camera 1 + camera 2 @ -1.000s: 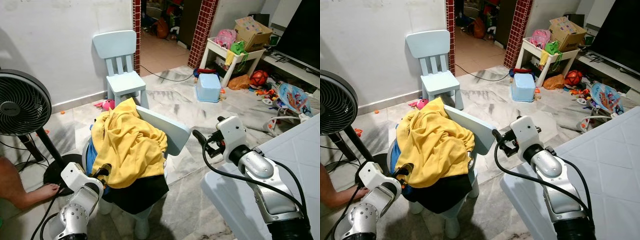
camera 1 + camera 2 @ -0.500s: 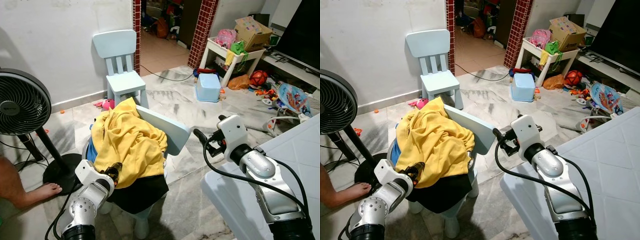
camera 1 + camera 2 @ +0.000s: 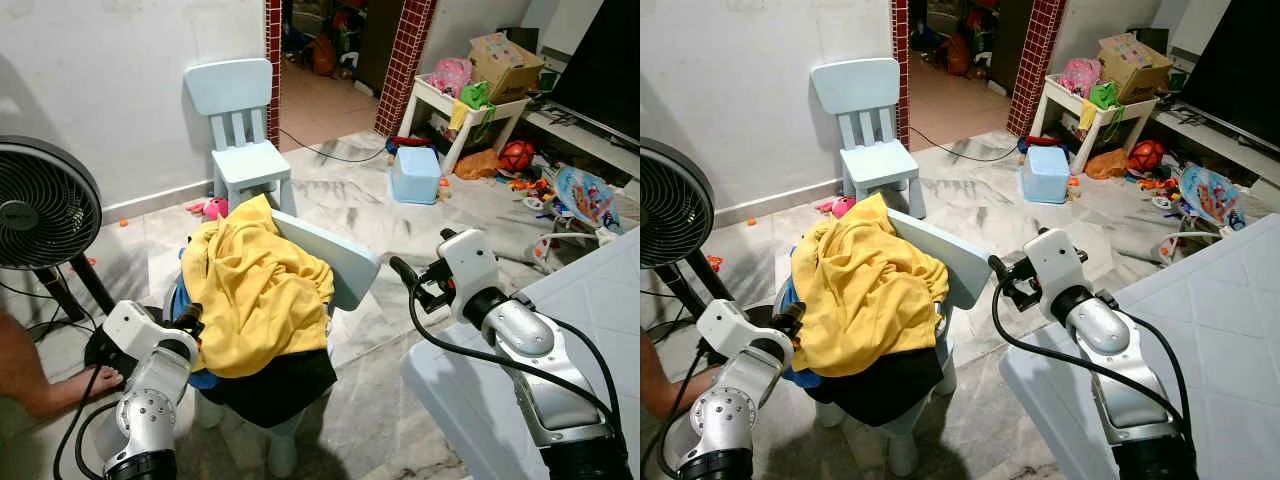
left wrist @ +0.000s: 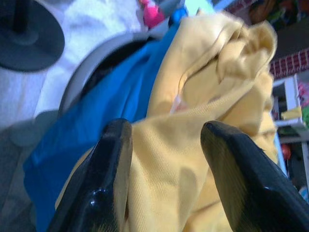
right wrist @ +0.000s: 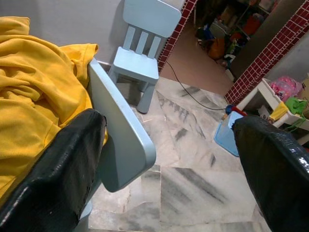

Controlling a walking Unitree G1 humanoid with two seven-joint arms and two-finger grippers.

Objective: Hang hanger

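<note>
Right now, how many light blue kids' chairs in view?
2. One upright chair stands against the white wall beside the doorway. The nearer chair, in front of the robot, is piled with yellow, blue and dark clothes. Clutter on the right could hide more.

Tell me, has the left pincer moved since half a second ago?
Yes. The left pincer has drawn back toward the robot's left, from the front of the yellow cloth to its left edge, nearer the fan.

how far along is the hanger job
Nothing looks done: I can make out no hanger, and the yellow garment lies heaped on the chair. In hand: the left gripper, open, is at the yellow cloth; the right gripper is open, empty. Left: grasping, lifting, hanging.
</note>
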